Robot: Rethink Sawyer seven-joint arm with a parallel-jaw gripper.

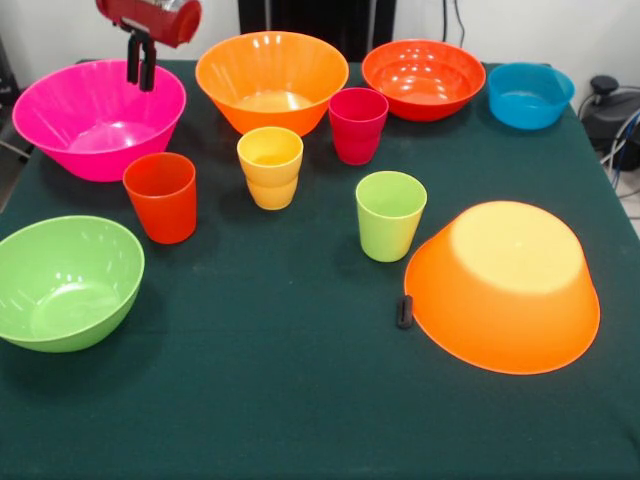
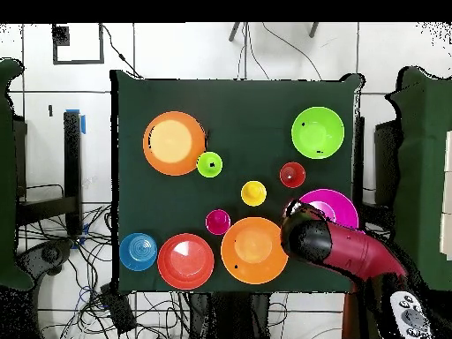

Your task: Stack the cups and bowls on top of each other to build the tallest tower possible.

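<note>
Two dark fingers hang close together under the red arm, and your gripper [image 1: 141, 62] carries nothing; whether it is fully closed or a little parted you cannot tell from here. It hovers above the inner rim of the pink bowl [image 1: 95, 125], on the side toward the upright orange bowl [image 1: 270, 80]; the overhead view agrees, with the arm's end covering part of the pink bowl [image 2: 331, 205].

Nothing is stacked yet. Just in front of the pink bowl stands the orange-red cup [image 1: 161, 197], and beside that the yellow cup [image 1: 270, 167], the crimson cup [image 1: 357, 125] and the lime green cup [image 1: 389, 215], all upright and apart from one another in the middle of the dark green table [image 1: 250, 400].

The bowls ring them: the green bowl [image 1: 65, 283] at the near corner, the red-orange bowl [image 1: 423, 79] and the small blue bowl [image 1: 530, 95] along the far edge.

The second orange bowl [image 1: 503, 287] lies mouth down, tilted, its rim touching a small black piece [image 1: 404, 311]. That inverted bowl looks the likeliest base, since its flat bottom faces up.
</note>
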